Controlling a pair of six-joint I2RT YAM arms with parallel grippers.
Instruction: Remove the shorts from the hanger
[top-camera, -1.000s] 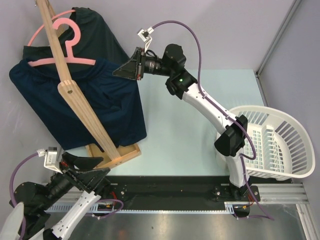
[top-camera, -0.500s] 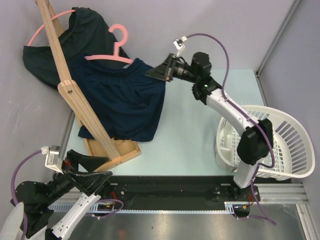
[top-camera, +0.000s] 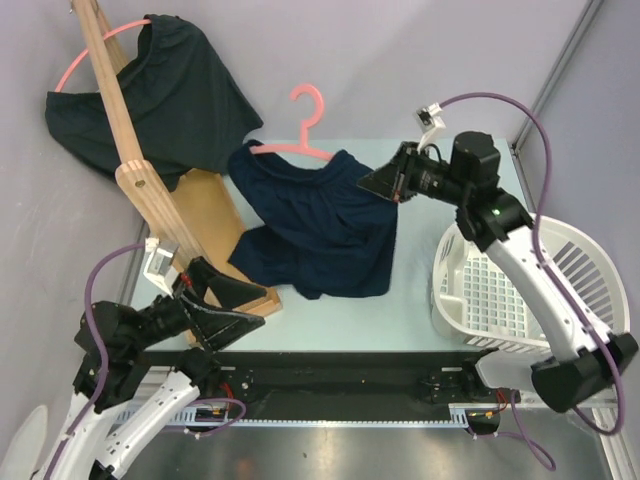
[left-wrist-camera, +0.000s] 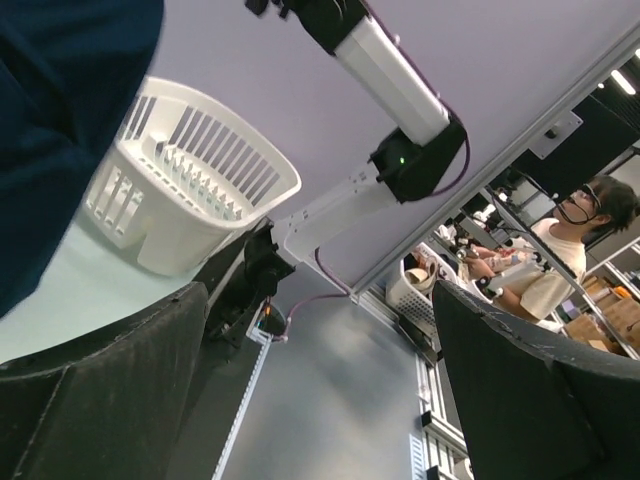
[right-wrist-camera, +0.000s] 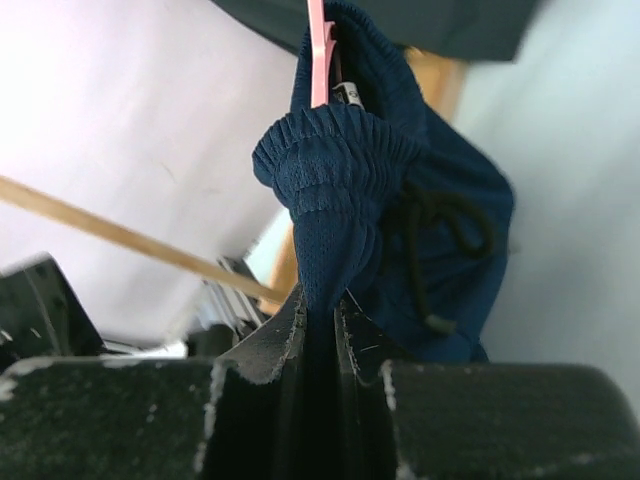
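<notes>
The navy shorts (top-camera: 320, 225) hang from a pink hanger (top-camera: 300, 140) in the air above the table. My right gripper (top-camera: 378, 182) is shut on their bunched waistband (right-wrist-camera: 335, 165), with the cloth pinched between the pads and the hanger (right-wrist-camera: 318, 50) just above. The blackish green shorts (top-camera: 170, 95) stay draped on another pink hanger (top-camera: 75, 65) at the wooden rack (top-camera: 140, 180). My left gripper (top-camera: 235, 300) is open and empty by the rack's base, its fingers (left-wrist-camera: 100, 390) wide apart in the left wrist view.
A white laundry basket (top-camera: 575, 275) stands at the table's right edge, under the right arm; it also shows in the left wrist view as the basket (left-wrist-camera: 190, 190). The rack's wooden base (top-camera: 215, 215) lies on the table's left side. Walls close off the back and right.
My right gripper has pulled the navy shorts and their hanger off the rack, rightward across the table. The left arm has risen forward toward the rack's base, still open.
</notes>
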